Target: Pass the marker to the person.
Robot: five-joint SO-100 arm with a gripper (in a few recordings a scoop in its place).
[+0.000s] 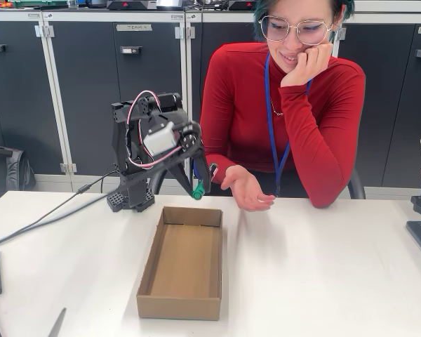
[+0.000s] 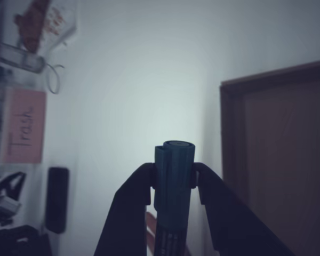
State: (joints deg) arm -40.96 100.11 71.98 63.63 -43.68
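The gripper [image 1: 195,184] is closed on the marker [image 1: 196,189], held above the desk [image 1: 323,267] near its far edge. In the wrist view, both fingers [image 2: 129,213] clamp the marker [image 2: 172,181] from either side, and its capped end protrudes past the fingertips. In the fixed view, the green end hangs just above the far end of the box [image 1: 182,263]. The person [image 1: 281,119] sits behind the far edge, with 1 open hand [image 1: 249,189] palm up, just right of the marker and apart from it.
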